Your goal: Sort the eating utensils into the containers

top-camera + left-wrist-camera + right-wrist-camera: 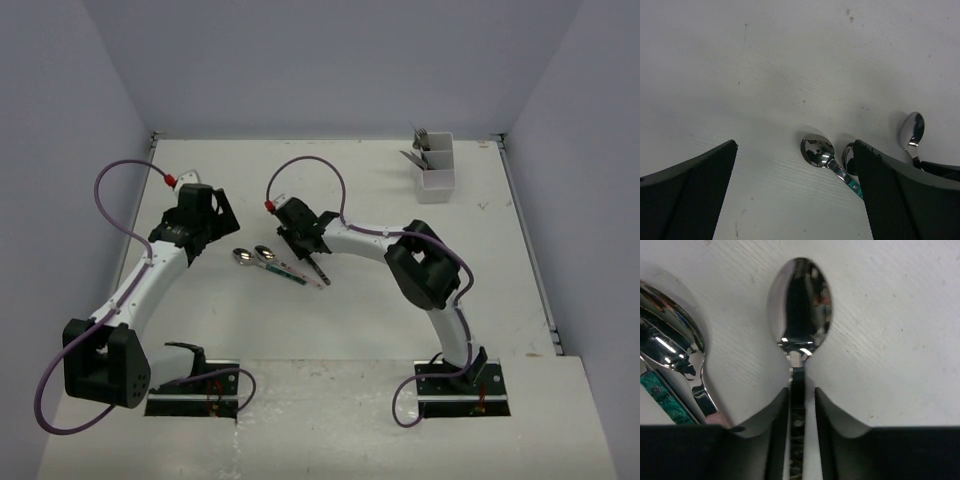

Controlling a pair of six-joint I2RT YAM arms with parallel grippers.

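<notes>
The step in hand is judged to be the pick-up of 1 spoon. The right pincer [801, 390] is set low over a dark-handled spoon [800, 305], its jaws standing narrow on either side of the handle just below the bowl. A sliver of the surface [350, 330] shows on 1 side, so the grip is not yet made. The spoon is lying flat, a little left of the middle of the surface.

The left pincer [792, 145] is held wide above a teal-handled spoon [816, 150], with nothing between its jaws.

A firm hold is called for next, then a lift clear of the neighbouring spoons and a carry to the white cutlery holder [437, 180] near the far right corner, where several metal utensils [422, 140] are standing.

The holder is shown only from above. There the dark-handled spoon is largely hidden under the pincer, and only the right wrist view gives its fit. 3 spoon bowls are shown in the left wrist view, 1 half hidden.
</notes>
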